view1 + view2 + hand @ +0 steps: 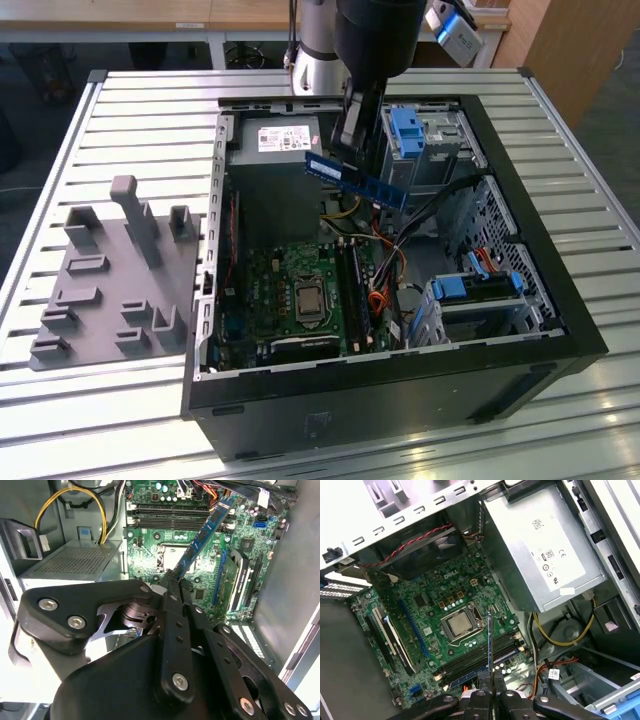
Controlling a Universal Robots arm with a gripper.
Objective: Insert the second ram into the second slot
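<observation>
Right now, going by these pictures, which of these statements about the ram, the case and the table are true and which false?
1. The end effector grips the ram. True.
2. The ram is seated in a slot. False: it is held in the air, clear of the motherboard.
3. The case is open. True.
4. A cooler covers the CPU socket. False: the CPU in the socket is uncovered.
5. A grey fixture lies on the table, to the exterior view's left of the case. True.
</observation>
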